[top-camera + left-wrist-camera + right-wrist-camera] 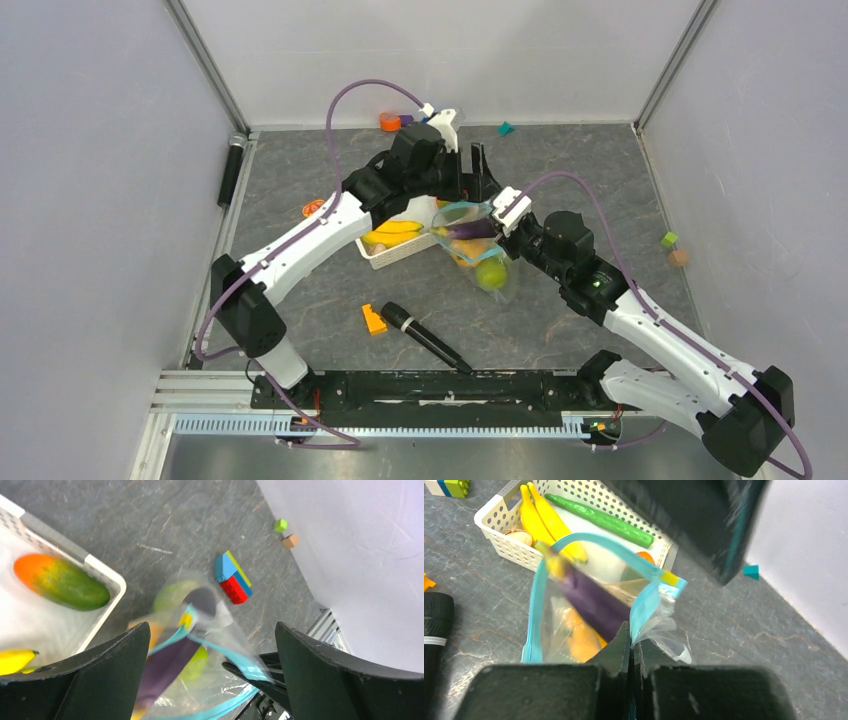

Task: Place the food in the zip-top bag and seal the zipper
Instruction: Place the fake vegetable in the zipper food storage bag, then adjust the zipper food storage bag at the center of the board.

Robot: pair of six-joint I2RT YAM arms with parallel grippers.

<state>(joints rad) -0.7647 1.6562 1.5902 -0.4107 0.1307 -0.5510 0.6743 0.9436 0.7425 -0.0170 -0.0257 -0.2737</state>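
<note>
Holds the clear floppy zip-top bag (664, 626) at the centre of the counter (580, 160), at 3 o'clock of the white slotted basket (506, 547), by one clenched pinch of the right fingers (626, 647) on its light-blue zipper strip (589, 539), with the left fingers (476, 170) released wide above the mouth, grasping nothing. Risks a sagging mouth from that lone pinch, tipping out the purple toy eggplant (591, 600) lodged slantwise at the opening, or a seal jammed on it.
</note>
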